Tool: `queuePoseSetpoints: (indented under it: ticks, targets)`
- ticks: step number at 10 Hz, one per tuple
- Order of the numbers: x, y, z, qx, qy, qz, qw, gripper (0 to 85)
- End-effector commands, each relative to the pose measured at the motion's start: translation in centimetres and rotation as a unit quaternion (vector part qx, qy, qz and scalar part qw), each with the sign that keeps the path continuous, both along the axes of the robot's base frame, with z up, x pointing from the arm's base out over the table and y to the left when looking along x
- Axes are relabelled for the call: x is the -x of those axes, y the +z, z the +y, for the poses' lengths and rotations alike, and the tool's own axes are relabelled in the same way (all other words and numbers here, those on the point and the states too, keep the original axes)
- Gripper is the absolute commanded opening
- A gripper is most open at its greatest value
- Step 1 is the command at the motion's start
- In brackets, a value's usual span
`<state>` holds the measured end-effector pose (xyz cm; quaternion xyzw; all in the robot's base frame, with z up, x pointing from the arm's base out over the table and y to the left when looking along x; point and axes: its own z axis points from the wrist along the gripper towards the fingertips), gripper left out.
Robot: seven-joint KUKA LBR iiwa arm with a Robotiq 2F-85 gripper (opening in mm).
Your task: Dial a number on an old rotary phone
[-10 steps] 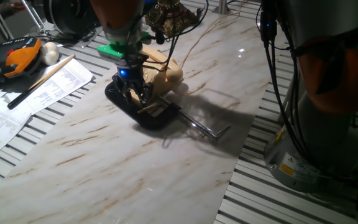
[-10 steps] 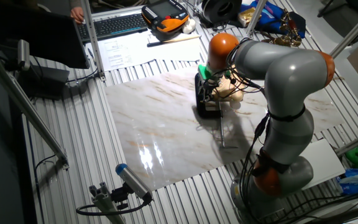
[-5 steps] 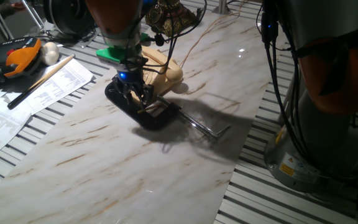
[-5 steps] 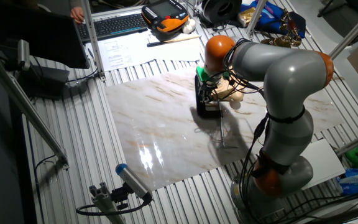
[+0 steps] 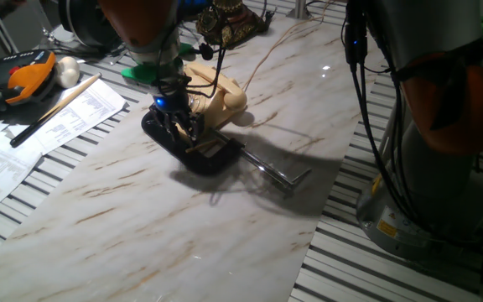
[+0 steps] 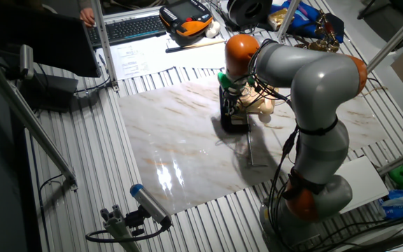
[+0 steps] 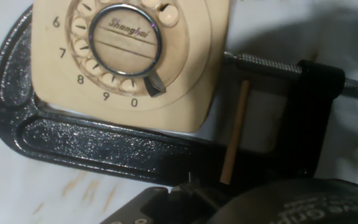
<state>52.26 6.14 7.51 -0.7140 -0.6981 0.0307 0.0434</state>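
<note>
arm: grey and orange KUKA arm (image 6: 306,77) reaches from its base at the table edge over the marble board (image 5: 183,218) and bends down onto the phone; it fills the right side of one fixed view.
marble board: pale veined slab on the slatted table (image 6: 68,175), under the phone and clamp.
phone position: old rotary phone (image 5: 216,94) sits near the far edge of the board, inside the frame of the black C-clamp (image 5: 193,151).
phone axis: handset runs across the top, roughly parallel to the clamp's screw rod; sloped dial face drops toward the clamp's curved back and the board's middle.
clamp: steel screw rod (image 5: 277,172) sticks out over the board, away from the phone; its crossbar lies at the tip.
gripper: gripper (image 5: 179,117), with a blue light on it, hangs straight down over the dial end of the phone; its fingers are dark against the clamp, part open, cannot tell whether they touch anything.
hand view only: dial (image 7: 122,43) with "Shanghai" centre label, digits 6, 7, 8, 9, 0 and metal finger stop; thin wooden stick (image 7: 235,134) between phone and clamp; fingertips at the bottom edge of the frame.
fixed views only: handset, cord, arm pose, papers (image 5: 32,134) and orange pendant (image 5: 28,75) off the board.
</note>
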Motion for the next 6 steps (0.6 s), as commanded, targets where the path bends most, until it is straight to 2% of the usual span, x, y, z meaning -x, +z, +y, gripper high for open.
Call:
queuePoseSetpoints:
  ticks: [1,3,5,6]
  targets:
    - [0.00,-0.01,-0.01,-0.002,0.005,0.001,1.0000,51.0]
    - [0.00,-0.01,-0.01,0.019,0.006,-0.013,0.9997,51.0]
    - [0.05,-0.20,0.14,0.031,0.006,-0.015,0.9994,51.0]
    - [0.03,-0.24,0.08,0.032,0.008,-0.013,0.9994,51.0]
